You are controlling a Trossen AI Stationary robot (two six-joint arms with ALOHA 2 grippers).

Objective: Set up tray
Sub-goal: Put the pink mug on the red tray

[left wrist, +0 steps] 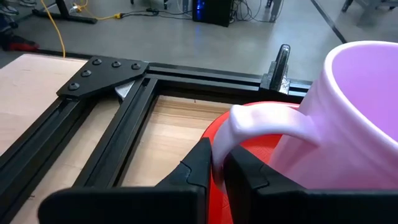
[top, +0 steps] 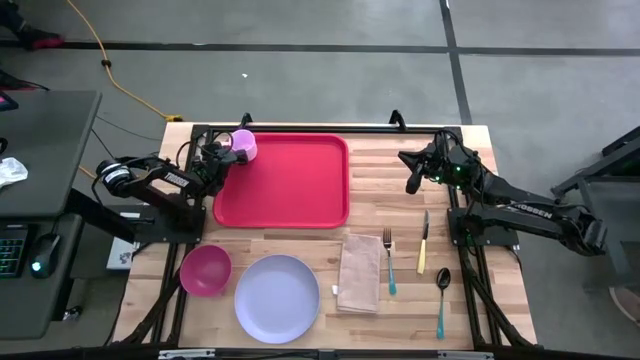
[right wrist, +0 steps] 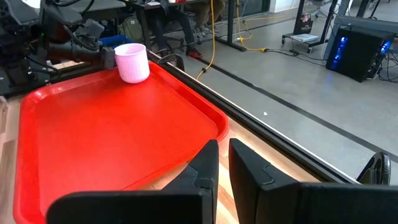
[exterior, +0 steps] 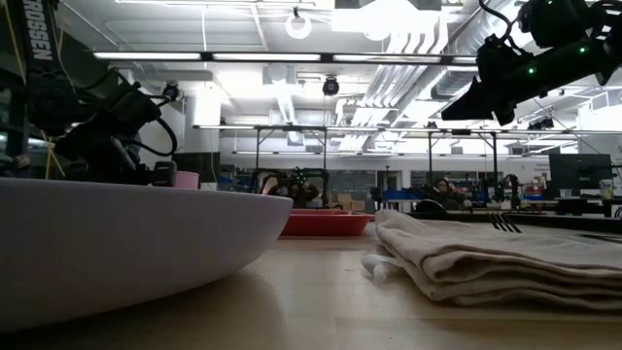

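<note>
So right now my left tool [left wrist: 217, 168] is clamping the handle of a pale pink mug [top: 243, 144], fingers pinched narrow around that handle, and the mug is sitting at the far left corner of the red tray [top: 285, 185], with its base hidden from me, so I can't tell whether it's resting on the tray or just above it. The tray itself is lying flat on the wooden surface [top: 380, 170], toward the far side and a bit left of center. Using the tray as my reference: my right tool [top: 412, 183] is hanging off its right edge, raised above the surface, fingers pressed nearly together and gripping nothing. Nearer than the tray, a magenta bowl [top: 205, 270] is sitting by its near left corner, a lavender plate [top: 277, 297] is lying just beside the bowl, and a folded beige napkin [top: 359, 272] is lying below the tray's near right corner. Further right of the napkin I'm seeing a fork [top: 389, 263], a knife [top: 423, 243] and a spoon [top: 441, 296], all lying apart from each other on the wood.
</note>
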